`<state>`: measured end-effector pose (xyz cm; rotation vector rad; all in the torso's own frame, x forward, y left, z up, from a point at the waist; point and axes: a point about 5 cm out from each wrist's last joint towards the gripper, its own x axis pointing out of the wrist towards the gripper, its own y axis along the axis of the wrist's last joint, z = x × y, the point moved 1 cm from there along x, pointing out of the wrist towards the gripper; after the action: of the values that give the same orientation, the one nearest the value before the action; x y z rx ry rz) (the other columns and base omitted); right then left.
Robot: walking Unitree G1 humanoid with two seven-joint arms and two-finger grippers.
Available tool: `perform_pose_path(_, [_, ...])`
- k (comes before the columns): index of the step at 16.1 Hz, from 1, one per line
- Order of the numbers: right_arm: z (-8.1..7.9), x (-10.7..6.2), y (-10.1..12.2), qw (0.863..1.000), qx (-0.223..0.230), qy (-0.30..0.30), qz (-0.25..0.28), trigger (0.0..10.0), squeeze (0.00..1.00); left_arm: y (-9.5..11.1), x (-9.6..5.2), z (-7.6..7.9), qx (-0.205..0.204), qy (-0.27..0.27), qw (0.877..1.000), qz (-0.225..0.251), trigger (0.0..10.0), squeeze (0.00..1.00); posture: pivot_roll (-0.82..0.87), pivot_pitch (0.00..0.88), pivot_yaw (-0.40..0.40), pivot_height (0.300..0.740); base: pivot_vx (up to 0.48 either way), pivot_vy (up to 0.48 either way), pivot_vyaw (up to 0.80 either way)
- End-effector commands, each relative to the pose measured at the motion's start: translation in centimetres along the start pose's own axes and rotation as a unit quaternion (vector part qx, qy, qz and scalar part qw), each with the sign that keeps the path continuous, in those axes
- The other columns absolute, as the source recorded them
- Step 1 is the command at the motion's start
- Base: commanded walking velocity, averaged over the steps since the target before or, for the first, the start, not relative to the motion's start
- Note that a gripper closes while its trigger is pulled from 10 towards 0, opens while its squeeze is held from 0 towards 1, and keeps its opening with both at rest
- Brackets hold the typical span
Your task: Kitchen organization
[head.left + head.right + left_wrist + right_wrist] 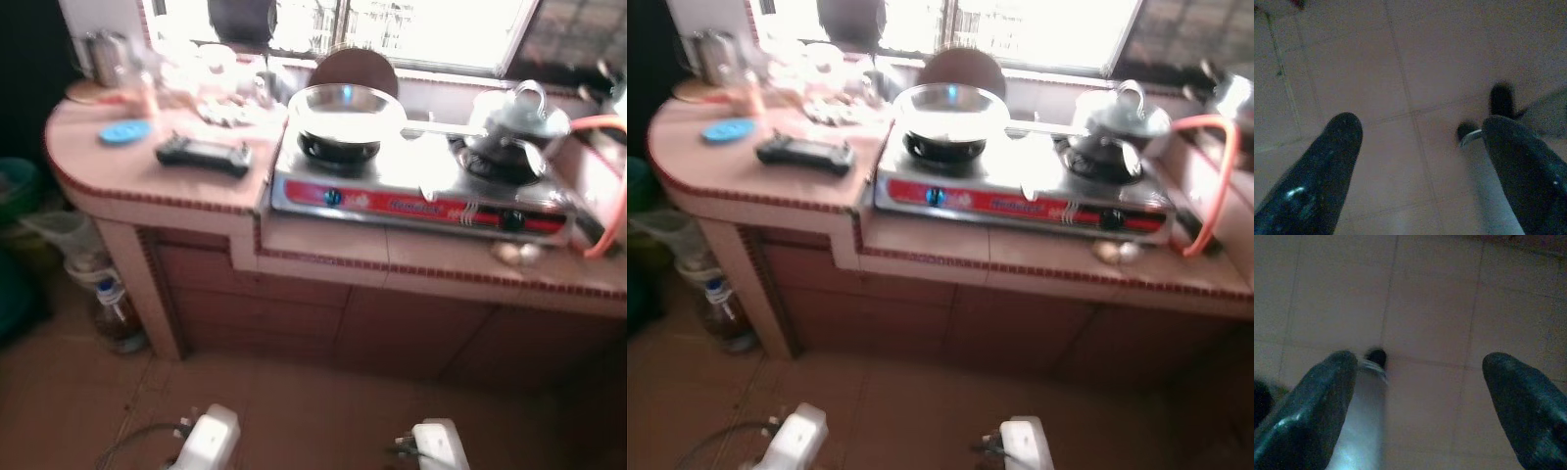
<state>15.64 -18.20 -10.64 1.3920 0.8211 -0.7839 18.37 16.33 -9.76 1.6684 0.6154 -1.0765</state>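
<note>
A two-burner gas stove (pixel 421 201) with a red front sits on the tiled counter (pixel 392 257). A steel pan (pixel 345 106) rests on its left burner and a lidded pot on its right one. A black remote-like device (pixel 204 155) and a blue lid (pixel 124 131) lie on the counter's left part. Both arms hang well above the floor. My left gripper (pixel 1420 137) is open over floor tiles, nothing between its fingers. My right gripper (pixel 1420 377) is also open and holds nothing.
Cups and jars (pixel 196 73) crowd the counter's back left under a bright window. An orange gas hose (pixel 615 186) loops at the right. A plastic bottle (pixel 116 311) and a green bin (pixel 20 191) stand on the floor left of the counter.
</note>
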Motion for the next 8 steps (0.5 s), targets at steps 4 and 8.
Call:
perform_pose_path(4, [-0.87, 0.18, 0.67, 1.0, 0.001, 0.006, 0.01, 10.0, 0.0, -1.5, -0.21, -0.21, 0.024, -0.004, 0.999, -0.026, 10.0, 0.0, 0.15, 0.0, -0.043, 0.74, 0.0, 0.0, 0.0])
perform_pose_path(8, [-0.84, 0.16, 0.49, 1.0, -0.004, 0.006, 0.007, 10.0, 0.0, -1.46, -0.23, -0.26, 0.032, -0.014, 0.999, -0.025, 10.0, 0.0, 0.15, 0.0, -0.045, 0.74, 0.0, 0.0, 0.0])
